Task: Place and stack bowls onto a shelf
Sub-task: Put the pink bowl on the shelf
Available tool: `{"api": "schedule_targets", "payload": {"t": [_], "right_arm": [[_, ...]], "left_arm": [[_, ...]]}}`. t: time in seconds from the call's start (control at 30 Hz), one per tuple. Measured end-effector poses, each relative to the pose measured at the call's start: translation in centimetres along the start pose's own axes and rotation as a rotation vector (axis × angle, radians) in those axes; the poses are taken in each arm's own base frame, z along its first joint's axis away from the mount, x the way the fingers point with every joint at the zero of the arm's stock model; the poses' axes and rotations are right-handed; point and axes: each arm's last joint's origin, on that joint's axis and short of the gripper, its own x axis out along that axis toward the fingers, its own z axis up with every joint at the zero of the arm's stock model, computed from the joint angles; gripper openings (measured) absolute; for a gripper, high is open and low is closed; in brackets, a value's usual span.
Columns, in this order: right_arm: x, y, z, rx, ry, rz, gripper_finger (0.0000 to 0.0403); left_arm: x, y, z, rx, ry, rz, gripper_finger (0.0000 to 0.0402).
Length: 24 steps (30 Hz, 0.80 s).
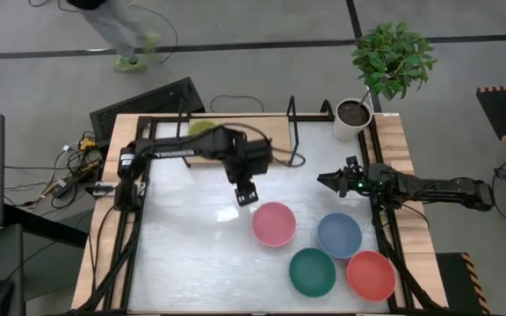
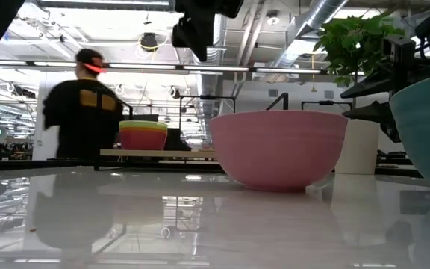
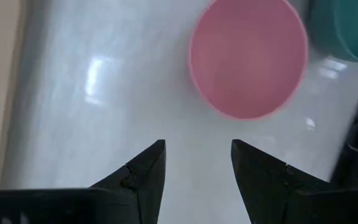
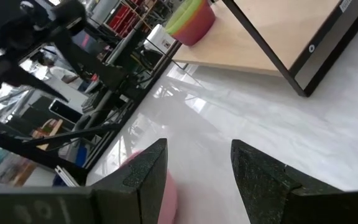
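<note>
So the left gripper is hanging over the white tabletop near the middle of the high view, just left and a bit above the pink bowl. Its jaws are standing partly open with nothing between them; in the left wrist view you're looking straight past the two dark fingers at bare table, with the pink bowl sitting further ahead.

What could go wrong, I reckon: those jaws aren't gaping very wide, and a round plastic bowl only offers a thin rim to pinch. If it's coming down slightly off, a finger could be landing on the rim instead of straddling it and shoving the bowl sideways into the teal bowl or the blue bowl, which are sitting close by in the lower right. The slick tabletop isn't helping either.

The right gripper is waiting at the right of centre, fingers spread and empty, near the white plant pot.

The shelf is running along the top of the table, already carrying a small stack at its left end, lime-green on top. The large red bowl is sitting in the lower right corner.
</note>
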Motion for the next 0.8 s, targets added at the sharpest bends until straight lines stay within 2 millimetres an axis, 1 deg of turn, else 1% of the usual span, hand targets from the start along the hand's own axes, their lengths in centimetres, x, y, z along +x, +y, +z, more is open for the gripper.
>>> {"api": "schedule_targets", "payload": {"t": [0.1,0.23,0.33,0.43,0.57,0.7,0.8], "right_arm": [[0.0,0.0,0.0,-0.008,0.0,-0.001,0.0203],[0.0,0.0,0.0,-0.013,0.001,-0.003,0.0203],[0.0,-0.1,-0.1,-0.014,0.007,-0.01,0.0203],[0.0,-0.1,-0.1,-0.016,0.008,-0.01,0.0203],[0.0,-0.1,-0.1,-0.014,0.008,-0.011,0.0203],[0.0,-0.1,-0.1,-0.012,0.008,-0.01,0.0203],[0.0,-0.1,-0.1,-0.012,0.01,-0.009,0.0203]], "left_arm": [[0.3,-1.9,-0.6,-0.046,-0.036,0.099,0.0167],[0.6,-4.3,-1.4,-0.02,-0.099,0.195,0.0167],[0.6,-5.4,-1.7,-0.026,-0.155,0.263,0.0167],[0.6,-5.8,-1.5,-0.063,-0.203,0.271,0.0167],[2.3,-6.2,-0.3,-0.068,-0.298,0.224,0.0167],[4.5,-5.6,0.5,-0.082,-0.361,0.185,0.0167],[5.7,-4.6,0.2,-0.1,-0.326,0.217,0.0167]]}}
